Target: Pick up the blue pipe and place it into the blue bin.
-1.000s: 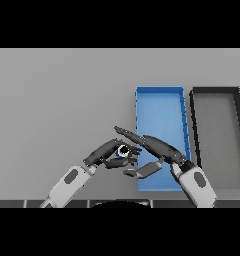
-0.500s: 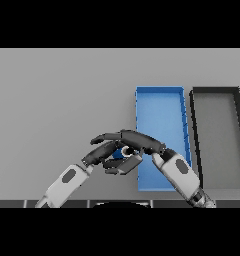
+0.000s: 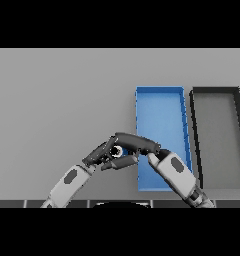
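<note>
Right hand (image 3: 134, 144) fingers are curled over the pipe (image 3: 123, 151); left hand (image 3: 99, 155) still holding it. Lift clear, then carry right into the bin (image 3: 159, 97).

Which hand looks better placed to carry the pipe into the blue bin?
Probably the right hand: its fingers reach over the blue pipe, and its arm already lies over the blue bin. The left hand is on the pipe's far side from the bin.
</note>
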Robot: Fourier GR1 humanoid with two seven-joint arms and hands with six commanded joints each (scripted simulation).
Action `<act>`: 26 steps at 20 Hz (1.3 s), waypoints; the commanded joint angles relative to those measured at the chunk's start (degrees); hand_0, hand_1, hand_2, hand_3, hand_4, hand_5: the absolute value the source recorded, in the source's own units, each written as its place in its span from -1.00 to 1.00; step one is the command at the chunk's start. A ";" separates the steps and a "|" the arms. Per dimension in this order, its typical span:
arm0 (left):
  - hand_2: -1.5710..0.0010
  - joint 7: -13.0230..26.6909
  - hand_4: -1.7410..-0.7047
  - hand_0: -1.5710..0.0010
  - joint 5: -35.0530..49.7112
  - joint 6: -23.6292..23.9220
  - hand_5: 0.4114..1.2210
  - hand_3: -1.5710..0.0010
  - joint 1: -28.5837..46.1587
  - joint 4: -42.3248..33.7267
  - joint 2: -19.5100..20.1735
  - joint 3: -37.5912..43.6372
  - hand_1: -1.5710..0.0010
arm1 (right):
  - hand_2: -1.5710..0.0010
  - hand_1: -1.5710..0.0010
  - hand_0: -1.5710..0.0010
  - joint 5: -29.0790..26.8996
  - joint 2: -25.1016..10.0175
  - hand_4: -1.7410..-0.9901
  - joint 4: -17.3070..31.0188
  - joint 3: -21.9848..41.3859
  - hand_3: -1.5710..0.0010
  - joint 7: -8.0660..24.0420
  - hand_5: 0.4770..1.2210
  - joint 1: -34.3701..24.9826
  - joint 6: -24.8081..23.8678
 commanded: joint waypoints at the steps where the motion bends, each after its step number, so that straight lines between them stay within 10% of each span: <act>1: -0.72 1.37 -0.93 -0.83 0.03 0.12 1.00 -0.79 -0.14 -0.20 0.02 -0.15 -0.82 | -0.86 -0.85 -0.85 1.93 -0.67 -0.22 -0.09 0.04 -0.80 -1.65 0.57 0.02 0.31; 5: -0.77 0.02 -0.97 -0.93 1.31 0.21 1.00 -0.91 -0.41 0.18 0.80 0.67 -0.92 | -0.94 -0.94 -0.94 2.48 0.70 -0.29 -0.42 0.69 -0.92 0.32 0.82 -0.20 -0.12; 10: 0.36 -2.44 0.01 0.25 -5.19 -2.40 1.00 0.30 -2.61 0.53 4.78 -1.50 0.29 | -0.98 -0.98 -0.98 1.71 1.90 -0.33 -1.31 -0.37 -0.97 2.13 0.94 1.29 0.61; 14: 0.74 -2.04 0.43 0.69 -7.31 -2.52 0.28 0.72 -2.53 1.27 5.82 -1.65 0.71 | -0.99 -0.99 -0.99 2.25 4.02 -0.34 -1.61 -1.46 -0.99 0.96 0.98 2.32 2.77; 19: 0.91 2.54 0.64 0.90 -7.68 -1.70 -0.38 0.91 -2.73 0.86 5.88 -1.66 0.91 | -1.00 -1.00 -1.00 4.27 4.84 -0.34 -2.69 -1.70 -1.00 -0.17 0.99 2.58 3.08; 26: 0.98 5.27 0.63 0.98 -6.61 -0.81 -0.63 0.98 -2.57 2.06 4.16 -1.38 0.98 | -1.00 -1.00 -1.00 1.64 7.09 -0.33 -2.33 -4.18 -1.00 3.73 1.00 1.63 2.98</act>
